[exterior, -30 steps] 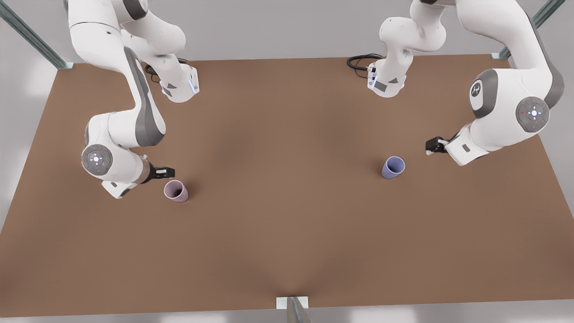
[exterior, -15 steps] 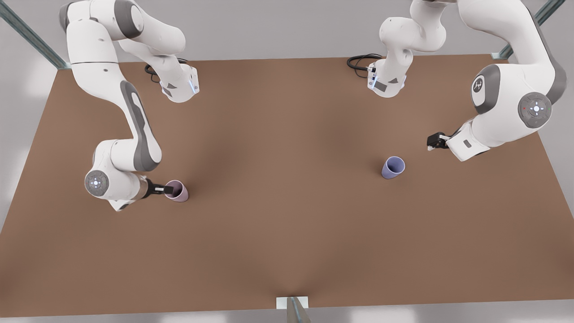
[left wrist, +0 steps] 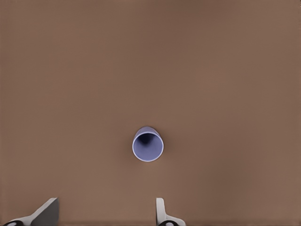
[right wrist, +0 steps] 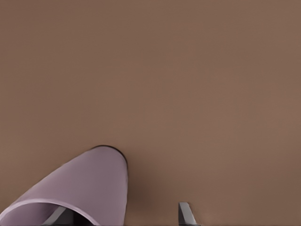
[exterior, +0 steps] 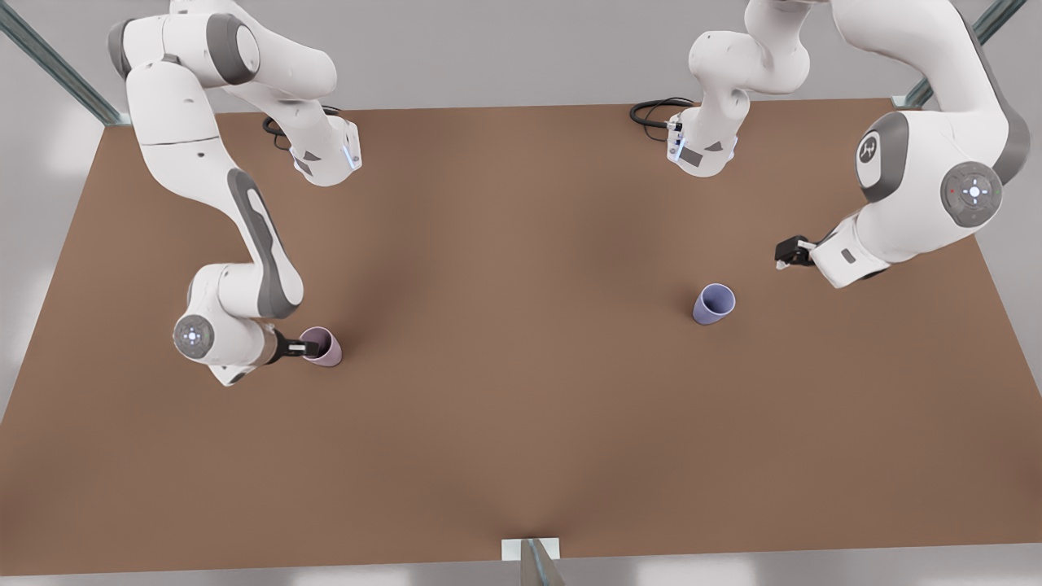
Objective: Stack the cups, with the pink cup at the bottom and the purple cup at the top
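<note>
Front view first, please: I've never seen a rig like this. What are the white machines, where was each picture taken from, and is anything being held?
The white machines are two robot arms in a simulation. The front view looks down on a brown table. Each of the other two pictures comes from a camera on one arm's wrist.

Two small cups stand upright and far apart on the table. The pink cup is on the front view's left and the purple cup on its right.

The right gripper is at the pink cup. Its jaws are open across the rim, one inside the cup and one outside, so it isn't gripping the cup yet. The left gripper hovers near the purple cup with its jaws open and empty.
</note>
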Robot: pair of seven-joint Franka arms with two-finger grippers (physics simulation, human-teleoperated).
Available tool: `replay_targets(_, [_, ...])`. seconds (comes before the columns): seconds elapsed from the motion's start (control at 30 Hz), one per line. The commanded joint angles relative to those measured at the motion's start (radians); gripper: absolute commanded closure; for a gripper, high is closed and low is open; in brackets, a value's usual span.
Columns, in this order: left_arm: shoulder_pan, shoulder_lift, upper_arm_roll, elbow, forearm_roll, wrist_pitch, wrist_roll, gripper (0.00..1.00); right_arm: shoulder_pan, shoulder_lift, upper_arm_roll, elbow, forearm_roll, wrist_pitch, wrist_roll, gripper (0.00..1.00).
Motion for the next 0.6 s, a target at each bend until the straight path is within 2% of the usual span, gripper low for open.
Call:
replay_targets(0.0, [0.001,-0.003,0.002,0.001,0.001,-0.009,0.008,0.00,0.001,0.015,0.000,0.004,-0.004,0.017,-0.084,0.45])
replay_targets(0.03, [0.001,-0.005,0.000,0.001,0.017,-0.009,0.008,0.00,0.002,0.032,0.000,0.008,-0.004,0.017,-0.083,0.47])
replay_targets(0.1, [0.001,-0.008,-0.003,0.001,0.028,-0.007,0.006,0.00,0.004,0.040,0.002,0.015,-0.001,0.018,-0.080,0.75])
replay_targets(0.13, [0.001,-0.008,-0.003,0.001,0.028,-0.007,0.006,0.00,0.008,0.040,0.000,0.016,-0.001,0.017,-0.078,0.79])
replay_targets(0.33, [0.001,-0.009,-0.005,-0.005,0.030,-0.007,0.008,0.00,0.013,0.037,0.002,0.036,-0.001,0.009,-0.067,0.79])
replay_targets(0.5, [0.001,-0.011,-0.005,-0.005,0.030,-0.009,0.006,0.00,0.100,0.026,0.018,0.191,0.008,-0.006,-0.025,0.79])
replay_targets(0.53, [0.001,-0.011,-0.005,-0.005,0.030,-0.009,0.008,0.00,0.113,0.025,0.035,0.225,0.007,-0.019,0.066,0.79])
replay_targets(0.57, [0.001,-0.011,-0.005,-0.005,0.028,-0.009,0.008,0.00,0.113,0.031,0.094,0.278,0.005,-0.088,0.098,0.79])
